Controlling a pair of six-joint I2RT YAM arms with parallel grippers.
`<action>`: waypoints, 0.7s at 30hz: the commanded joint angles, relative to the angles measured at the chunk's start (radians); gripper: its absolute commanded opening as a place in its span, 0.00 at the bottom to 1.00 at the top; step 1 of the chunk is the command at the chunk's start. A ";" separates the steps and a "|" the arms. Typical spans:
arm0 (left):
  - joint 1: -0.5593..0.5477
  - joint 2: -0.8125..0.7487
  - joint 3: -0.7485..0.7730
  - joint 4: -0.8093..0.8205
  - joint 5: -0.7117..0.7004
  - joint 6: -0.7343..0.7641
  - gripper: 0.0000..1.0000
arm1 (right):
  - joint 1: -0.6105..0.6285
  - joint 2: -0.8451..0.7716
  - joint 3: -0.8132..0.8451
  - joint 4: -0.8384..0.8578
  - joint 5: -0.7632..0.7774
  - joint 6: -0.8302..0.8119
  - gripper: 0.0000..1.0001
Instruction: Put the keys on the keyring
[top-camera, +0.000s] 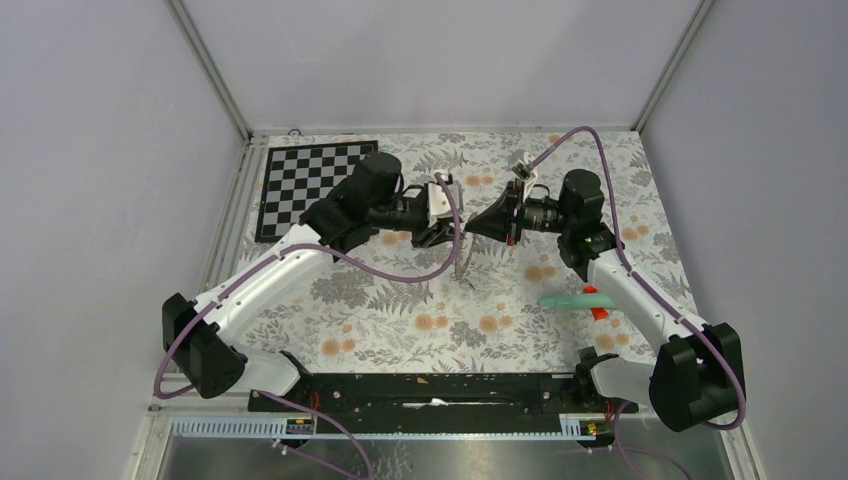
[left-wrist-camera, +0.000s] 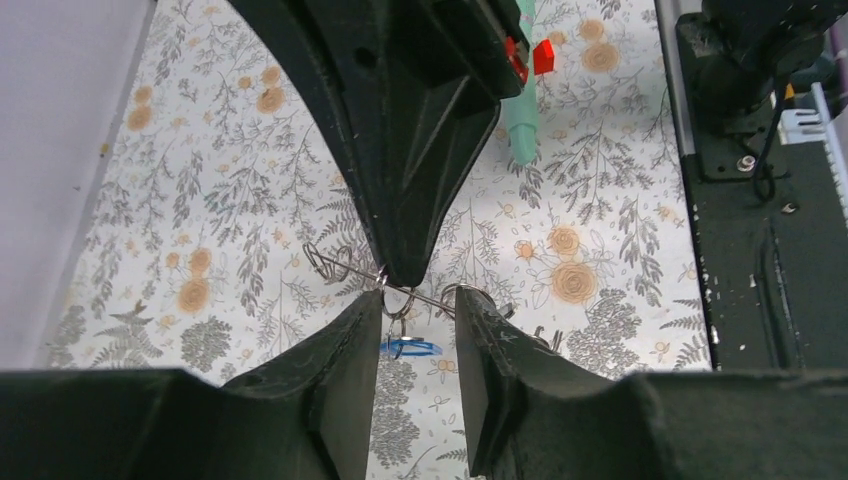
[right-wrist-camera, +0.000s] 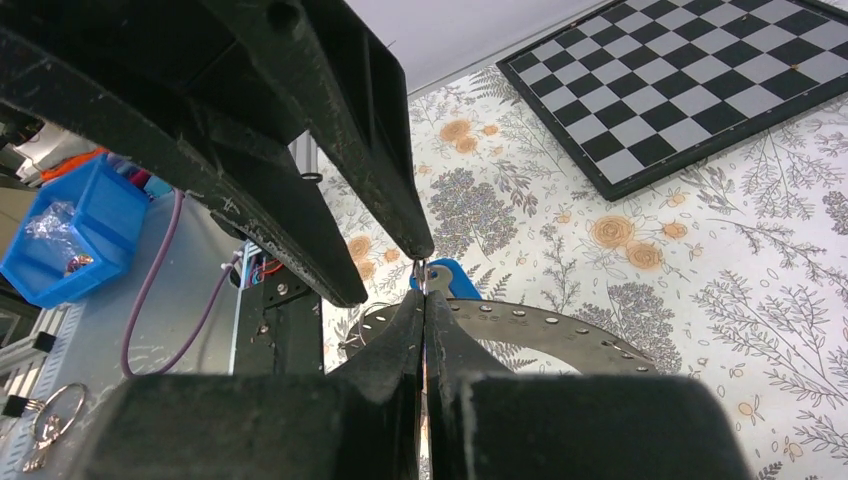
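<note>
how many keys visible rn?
1. The blue-tagged key hangs just under the closed tips of the right gripper, mid-table between the two arms. No black tag shows in any view; that key may be hidden.

Plain lilac-grey walls and aluminium corner posts enclose a worktop covered in floral-print cloth, evenly lit. A black-and-white chequered board lies at its far left corner; a blue parts bin sits off the worktop.
</note>
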 joint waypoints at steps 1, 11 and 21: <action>-0.018 -0.028 0.030 -0.009 -0.072 0.103 0.35 | -0.008 -0.008 0.039 0.042 0.012 0.032 0.00; -0.018 -0.038 0.030 -0.038 -0.143 0.178 0.38 | -0.012 -0.008 0.028 0.037 0.011 0.027 0.00; -0.019 -0.029 0.013 -0.035 -0.126 0.190 0.16 | -0.018 -0.012 0.023 0.047 0.016 0.036 0.00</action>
